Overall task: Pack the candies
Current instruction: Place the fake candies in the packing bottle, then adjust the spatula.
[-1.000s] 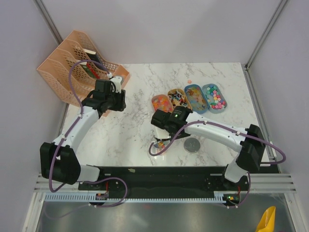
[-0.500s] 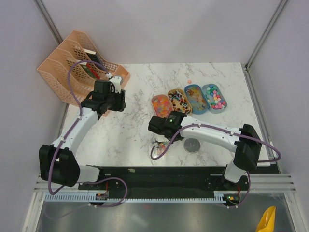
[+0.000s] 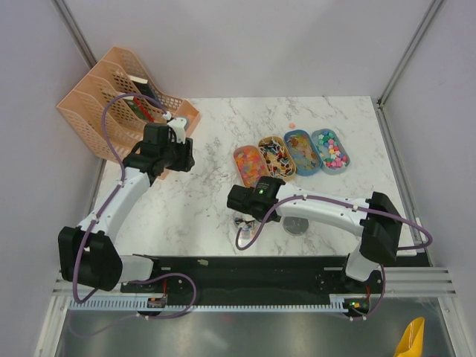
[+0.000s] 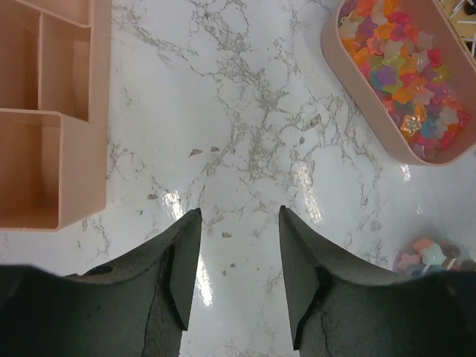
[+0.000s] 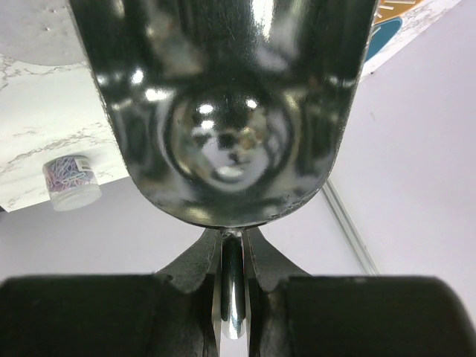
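Low centre of the top view sits the jar (image 3: 242, 221). The right gripper (image 5: 232, 249), clenched on the spoon (image 5: 227, 111) handle, is right at it. Candies (image 3: 290, 155) fill trays (image 4: 364, 104) up-right of it. The left gripper (image 4: 236, 223) is released and well apart.

Free tabletop (image 3: 204, 193) between pink organizer (image 3: 104, 100) and trays (image 4: 349, 83) of candies (image 3: 332, 155)
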You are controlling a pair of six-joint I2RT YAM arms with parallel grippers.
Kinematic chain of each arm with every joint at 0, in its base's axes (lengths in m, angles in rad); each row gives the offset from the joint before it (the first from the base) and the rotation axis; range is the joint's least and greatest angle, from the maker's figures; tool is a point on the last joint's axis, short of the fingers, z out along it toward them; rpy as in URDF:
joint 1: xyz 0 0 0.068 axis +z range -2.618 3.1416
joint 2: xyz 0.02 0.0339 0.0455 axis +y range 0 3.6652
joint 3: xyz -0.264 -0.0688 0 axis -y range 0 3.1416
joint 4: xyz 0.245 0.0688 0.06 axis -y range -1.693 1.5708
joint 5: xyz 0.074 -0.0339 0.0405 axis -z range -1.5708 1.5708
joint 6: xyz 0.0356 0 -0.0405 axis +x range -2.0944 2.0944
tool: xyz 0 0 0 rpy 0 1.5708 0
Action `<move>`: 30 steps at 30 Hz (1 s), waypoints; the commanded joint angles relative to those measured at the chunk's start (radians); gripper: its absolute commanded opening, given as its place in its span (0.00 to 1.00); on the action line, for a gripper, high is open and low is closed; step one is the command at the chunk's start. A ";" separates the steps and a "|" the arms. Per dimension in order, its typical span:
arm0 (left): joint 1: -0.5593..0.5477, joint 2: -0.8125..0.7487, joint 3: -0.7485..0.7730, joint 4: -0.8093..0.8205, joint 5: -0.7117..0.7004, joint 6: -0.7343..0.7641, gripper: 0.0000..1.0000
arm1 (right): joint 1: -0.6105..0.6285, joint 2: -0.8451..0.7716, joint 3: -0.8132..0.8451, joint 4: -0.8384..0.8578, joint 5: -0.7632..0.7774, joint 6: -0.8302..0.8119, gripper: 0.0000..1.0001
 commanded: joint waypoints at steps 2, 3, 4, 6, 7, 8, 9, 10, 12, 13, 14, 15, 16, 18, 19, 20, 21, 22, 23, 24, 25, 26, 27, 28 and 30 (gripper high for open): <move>0.003 -0.033 0.011 0.027 0.041 -0.029 0.51 | 0.004 -0.048 0.003 -0.115 0.085 -0.010 0.00; 0.002 -0.034 0.018 0.021 0.078 -0.029 0.45 | 0.005 -0.051 0.009 -0.115 0.090 -0.008 0.00; 0.003 -0.037 0.028 0.007 0.136 -0.028 0.19 | -0.004 -0.059 0.040 -0.115 0.086 0.008 0.00; 0.002 -0.041 0.038 -0.006 0.208 -0.032 0.02 | -0.027 -0.047 0.113 -0.113 0.044 0.045 0.00; 0.002 -0.044 0.043 -0.016 0.255 -0.032 0.02 | -0.045 -0.034 0.223 -0.115 0.000 0.073 0.00; 0.002 -0.046 0.052 -0.025 0.308 -0.028 0.02 | -0.091 -0.002 0.276 -0.113 -0.079 0.096 0.00; 0.002 -0.044 0.073 -0.043 0.399 -0.029 0.02 | -0.113 0.015 0.320 -0.115 -0.124 0.116 0.00; 0.002 -0.041 0.089 -0.052 0.438 -0.041 0.02 | -0.134 0.033 0.390 -0.113 -0.163 0.151 0.00; 0.000 -0.026 0.138 -0.078 0.551 -0.055 0.02 | -0.193 0.087 0.437 -0.115 -0.275 0.176 0.00; 0.000 -0.020 0.155 -0.086 0.587 -0.063 0.02 | -0.210 0.108 0.469 -0.113 -0.301 0.196 0.00; 0.000 -0.012 0.170 -0.094 0.616 -0.083 0.02 | -0.237 0.146 0.486 -0.113 -0.353 0.205 0.00; 0.000 0.003 0.198 -0.099 0.650 -0.095 0.02 | -0.249 0.162 0.518 -0.113 -0.373 0.211 0.00; -0.001 0.009 0.209 -0.102 0.659 -0.113 0.02 | -0.262 0.192 0.532 -0.113 -0.390 0.217 0.00; -0.001 0.020 0.233 -0.102 0.665 -0.124 0.02 | -0.263 0.216 0.564 -0.115 -0.401 0.216 0.00; -0.001 0.028 0.238 -0.102 0.665 -0.124 0.02 | -0.262 0.232 0.574 -0.115 -0.401 0.216 0.00; 0.000 0.031 0.247 -0.102 0.664 -0.126 0.02 | -0.262 0.237 0.583 -0.115 -0.404 0.216 0.00; -0.001 0.035 0.249 -0.102 0.664 -0.127 0.02 | -0.263 0.243 0.600 -0.115 -0.413 0.216 0.00; -0.001 0.049 0.252 -0.102 0.665 -0.131 0.02 | -0.263 0.257 0.610 -0.113 -0.416 0.223 0.00; -0.001 0.055 0.255 -0.102 0.665 -0.134 0.02 | -0.263 0.260 0.621 -0.115 -0.424 0.228 0.00; -0.001 0.063 0.255 -0.102 0.667 -0.135 0.02 | -0.262 0.263 0.646 -0.115 -0.436 0.231 0.00; -0.001 0.069 0.255 -0.099 0.666 -0.135 0.02 | -0.262 0.269 0.658 -0.115 -0.441 0.236 0.00; -0.001 0.081 0.253 -0.099 0.659 -0.135 0.02 | -0.262 0.268 0.669 -0.113 -0.445 0.237 0.00; -0.001 0.089 0.253 -0.096 0.658 -0.135 0.02 | -0.262 0.269 0.692 -0.113 -0.459 0.237 0.00; -0.001 0.095 0.253 -0.088 0.656 -0.137 0.02 | -0.263 0.260 0.699 -0.115 -0.470 0.234 0.00; -0.001 0.123 0.258 -0.082 0.653 -0.138 0.02 | -0.262 0.240 0.715 -0.113 -0.490 0.230 0.00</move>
